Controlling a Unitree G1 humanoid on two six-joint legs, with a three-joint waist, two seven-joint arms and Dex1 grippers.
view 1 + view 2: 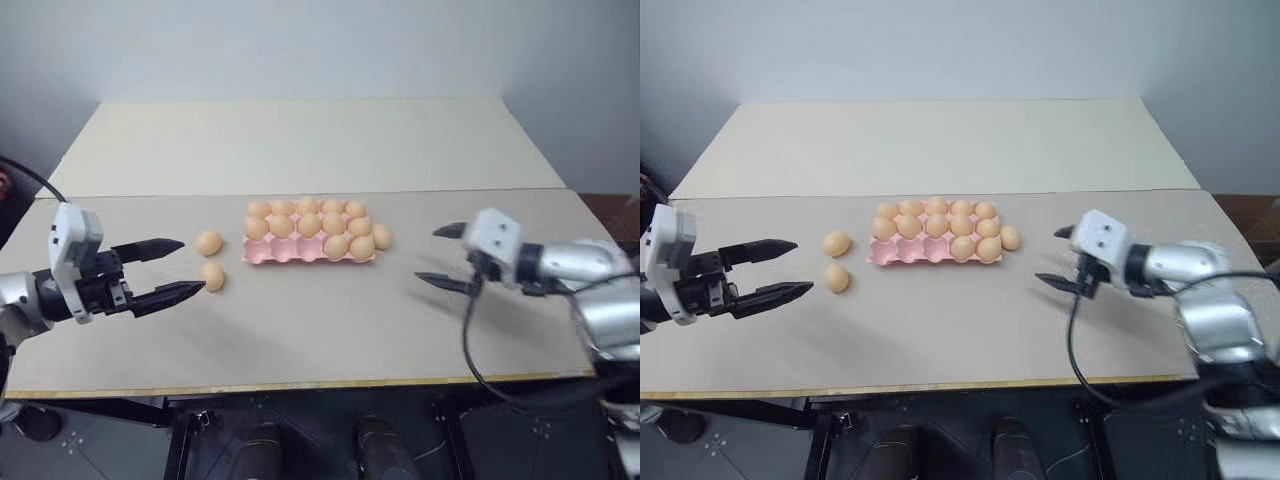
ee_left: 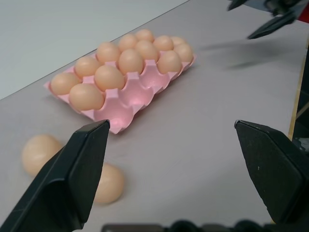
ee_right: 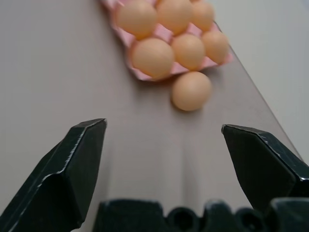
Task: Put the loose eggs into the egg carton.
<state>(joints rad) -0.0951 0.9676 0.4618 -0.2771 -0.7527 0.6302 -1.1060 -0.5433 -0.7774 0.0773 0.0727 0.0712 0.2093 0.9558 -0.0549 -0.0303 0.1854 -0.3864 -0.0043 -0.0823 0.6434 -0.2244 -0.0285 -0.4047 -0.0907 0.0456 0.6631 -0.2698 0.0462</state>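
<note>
A pale beige table [image 1: 330,150] against a plain grey wall fills the head views, and at its middle sits the pink egg carton [image 1: 290,253], its cups mostly filled except several along the near row, with three loose eggs [image 1: 209,243] on the bare top: two just left of it and one touching its right end. Our left gripper [image 1: 178,268] at lower left and right gripper [image 1: 442,256] at centre right both hang spread wide and empty. We judge the egg at the carton's right end the next target: straddle it squarely, close gently, then lower it into an empty near cup.
</note>
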